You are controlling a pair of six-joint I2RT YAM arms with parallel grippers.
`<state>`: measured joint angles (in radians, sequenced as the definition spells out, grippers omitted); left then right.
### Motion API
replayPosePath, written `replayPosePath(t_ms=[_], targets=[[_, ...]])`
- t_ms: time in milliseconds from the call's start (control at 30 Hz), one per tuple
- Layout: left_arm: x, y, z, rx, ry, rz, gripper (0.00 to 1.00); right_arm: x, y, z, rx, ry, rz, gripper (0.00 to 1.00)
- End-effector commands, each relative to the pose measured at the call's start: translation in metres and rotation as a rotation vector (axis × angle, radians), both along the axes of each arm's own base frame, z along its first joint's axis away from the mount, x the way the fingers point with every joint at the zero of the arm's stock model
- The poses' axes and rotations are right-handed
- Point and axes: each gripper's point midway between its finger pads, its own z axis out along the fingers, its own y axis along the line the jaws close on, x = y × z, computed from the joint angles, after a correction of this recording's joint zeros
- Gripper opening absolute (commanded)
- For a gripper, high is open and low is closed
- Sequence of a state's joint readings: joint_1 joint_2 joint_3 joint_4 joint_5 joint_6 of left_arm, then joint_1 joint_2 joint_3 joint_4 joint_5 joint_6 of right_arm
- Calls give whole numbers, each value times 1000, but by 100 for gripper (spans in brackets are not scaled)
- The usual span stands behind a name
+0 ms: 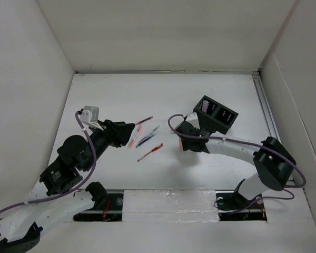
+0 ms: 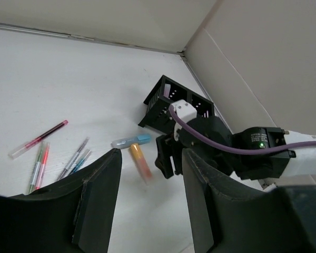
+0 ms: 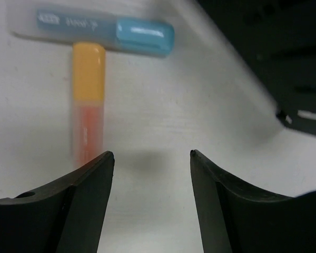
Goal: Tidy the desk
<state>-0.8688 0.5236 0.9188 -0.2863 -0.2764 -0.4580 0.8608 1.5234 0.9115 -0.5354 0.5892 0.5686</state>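
Entering the pickup stage. Hovering the right gripper [image 3: 151, 155] low over the desk [image 1: 121, 95], above just a small spot on the right side, with fingers spread wide and gripping nothing. Sighting an orange marker [image 3: 88, 105] abutting a blue-capped marker [image 3: 105, 31], near the black organizer [image 1: 217, 113]. Holding the left gripper [image 2: 151, 153] likewise spread and empty, near loose pens [image 1: 145, 138]. Judging next: shifting sideways over the orange barrel, lowering, closing.
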Motion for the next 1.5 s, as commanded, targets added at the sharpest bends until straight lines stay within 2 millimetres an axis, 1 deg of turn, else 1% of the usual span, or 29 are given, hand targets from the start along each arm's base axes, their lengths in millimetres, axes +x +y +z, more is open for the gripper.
replayPosePath(t_ms=[0, 67, 100, 167, 233, 300, 367, 433, 567, 600, 633, 667, 733, 833, 900, 1033, 1167, 1333, 1367, 1400, 1467], targets=[[3, -7, 13, -63, -3, -2, 45, 52, 30, 33, -9, -111, 214, 65], [6, -7, 15, -67, 5, 12, 45, 68, 34, 36, 7, -124, 237, 65], [7, -7, 15, -66, 9, 16, 45, 73, 36, 33, -14, -119, 273, 65], [9, -7, 14, -71, 20, 29, 45, 87, 48, 40, 27, -146, 311, 65], [10, -7, 15, -86, 31, 42, 45, 97, 48, 39, 32, -146, 313, 65], [12, -6, 14, -86, 38, 51, 45, 98, 50, 36, 34, -141, 312, 65], [12, -7, 13, -97, 47, 55, 45, 102, 43, 32, 53, -129, 282, 63], [14, -6, 13, -100, 51, 66, 45, 99, 48, 28, 80, -121, 295, 60], [18, -6, 14, -95, 50, 85, 45, 91, 41, 20, 98, -98, 241, 57], [19, -6, 14, -94, 49, 88, 45, 86, 45, 19, 104, -95, 243, 57], [20, -7, 13, -88, 52, 88, 45, 85, 40, 19, 99, -96, 222, 56], [21, -7, 13, -81, 50, 89, 45, 78, 43, 18, 110, -99, 222, 55], [22, -9, 12, -74, 51, 88, 45, 76, 49, 19, 136, -114, 236, 55], [23, -11, 11, -58, 44, 83, 45, 71, 52, 7, 152, -78, 232, 56], [25, -13, 11, -46, 38, 78, 45, 70, 52, -1, 154, -62, 225, 57], [26, -14, 14, -25, 20, 73, 45, 73, 55, -5, 159, -63, 220, 59], [27, -17, 15, -10, 5, 61, 45, 78, 58, -12, 170, -49, 214, 58], [29, -17, 18, 3, -12, 63, 45, 78, 59, -19, 170, -22, 190, 53], [29, -17, 18, 10, -18, 64, 45, 75, 63, -19, 174, -22, 191, 52], [30, -18, 19, 10, -21, 66, 45, 74, 62, -21, 171, -21, 185, 51], [31, -18, 19, 17, -25, 67, 46, 72, 61, -26, 173, -9, 182, 44]])
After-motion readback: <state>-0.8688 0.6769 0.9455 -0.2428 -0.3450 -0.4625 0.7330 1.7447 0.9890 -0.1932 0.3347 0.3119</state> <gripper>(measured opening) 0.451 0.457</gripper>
